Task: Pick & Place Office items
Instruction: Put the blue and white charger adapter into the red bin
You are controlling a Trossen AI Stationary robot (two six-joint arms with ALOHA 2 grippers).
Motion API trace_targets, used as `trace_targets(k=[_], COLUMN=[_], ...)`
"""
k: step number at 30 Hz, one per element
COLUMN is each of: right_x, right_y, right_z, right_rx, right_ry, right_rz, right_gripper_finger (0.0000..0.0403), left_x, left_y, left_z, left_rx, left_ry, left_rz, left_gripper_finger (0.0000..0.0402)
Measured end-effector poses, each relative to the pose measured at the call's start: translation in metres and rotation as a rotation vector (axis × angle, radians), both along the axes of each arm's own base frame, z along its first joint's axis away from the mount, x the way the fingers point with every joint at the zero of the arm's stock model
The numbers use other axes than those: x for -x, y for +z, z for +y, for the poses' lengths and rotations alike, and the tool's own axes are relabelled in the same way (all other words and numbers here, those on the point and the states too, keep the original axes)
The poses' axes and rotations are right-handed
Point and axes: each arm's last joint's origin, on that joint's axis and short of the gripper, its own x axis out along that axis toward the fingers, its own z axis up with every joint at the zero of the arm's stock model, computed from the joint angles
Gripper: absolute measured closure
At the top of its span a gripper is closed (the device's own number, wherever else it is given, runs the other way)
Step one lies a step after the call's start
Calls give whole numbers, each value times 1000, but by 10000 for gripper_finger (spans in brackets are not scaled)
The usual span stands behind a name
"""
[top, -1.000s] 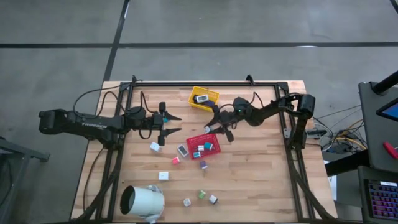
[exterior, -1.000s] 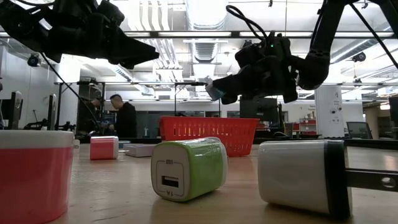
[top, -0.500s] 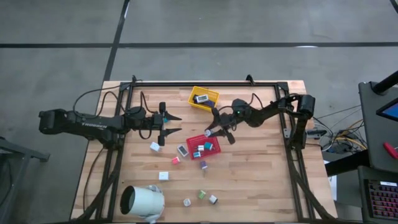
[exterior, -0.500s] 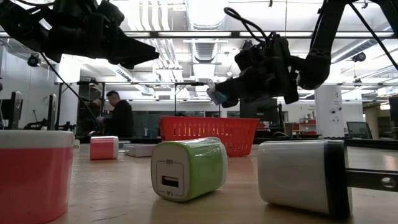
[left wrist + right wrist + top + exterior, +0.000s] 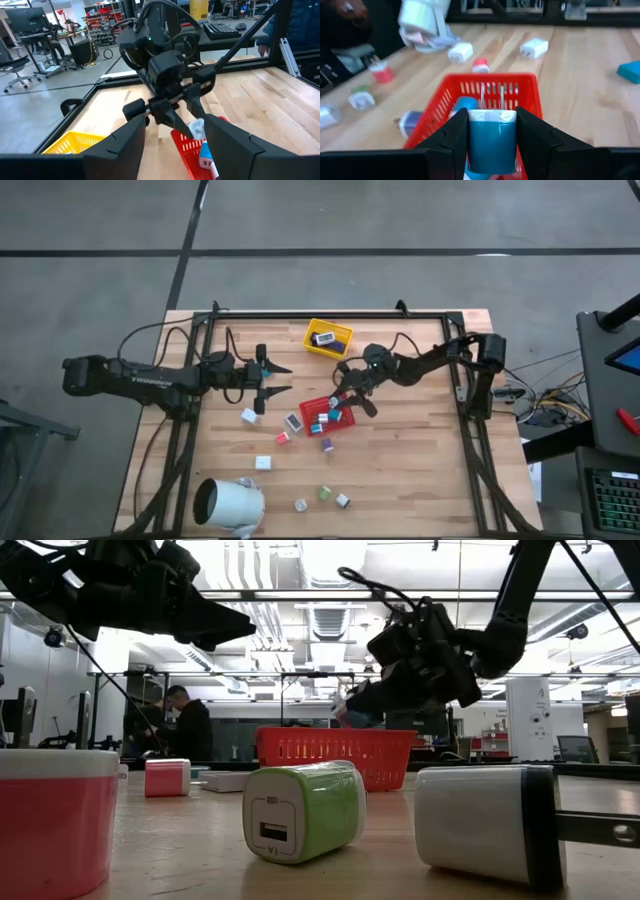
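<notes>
The right gripper point(image 5: 492, 137) is pinching a teal block point(image 5: 492, 140) between its fingers, prongs pointing away from the wrist, and is hanging over the red tray point(image 5: 492, 92). In the high view the right gripper point(image 5: 349, 392) is sitting at the tray's far edge, above the red tray point(image 5: 322, 418). From table height the teal piece point(image 5: 345, 710) is showing just above the tray's rim point(image 5: 335, 755), not yet inside.

To do this step well, the arm should be carrying the block further over the tray's middle, lowering until it is below the rim, and only then parting the fingers, so the piece is not bouncing off the wall or landing on the blocks already lying inside.

Compared with the earlier frames, the right gripper has been dropping lower over the tray; a second ago it was standing higher, already over the tray's far edge.

The left gripper point(image 5: 270, 379) is waiting over the table, fingers spread and empty, unchanged. Other pieces are lying loose on the wood: a green one point(image 5: 303, 810) and a white one point(image 5: 487, 825) near the front, more around the tray. Several items, a white device and some dark pieces, are resting in the yellow tray point(image 5: 327, 337).
</notes>
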Motion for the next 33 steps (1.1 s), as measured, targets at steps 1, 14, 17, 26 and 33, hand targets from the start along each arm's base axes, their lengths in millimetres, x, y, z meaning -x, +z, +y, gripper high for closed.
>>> trace_targets(k=[1,14,17,26,33], right_x=[-3,-29,-34,-42,-42], right_y=[0,11,17,32,36], right_z=[2,17,20,21,23], right_rx=[11,121,135,201,260], right_ry=[0,35,55,58,48], right_rz=[15,243,267,423,507], right_gripper_finger=[278,278,278,278,278], left_x=[0,0,0,0,0], left_y=[0,0,0,0,0], left_z=[0,0,0,0,0], left_rx=[0,0,0,0,0], left_ry=[0,0,0,0,0], left_rz=[0,0,0,0,0], left_gripper_finger=[195,195,195,195,195])
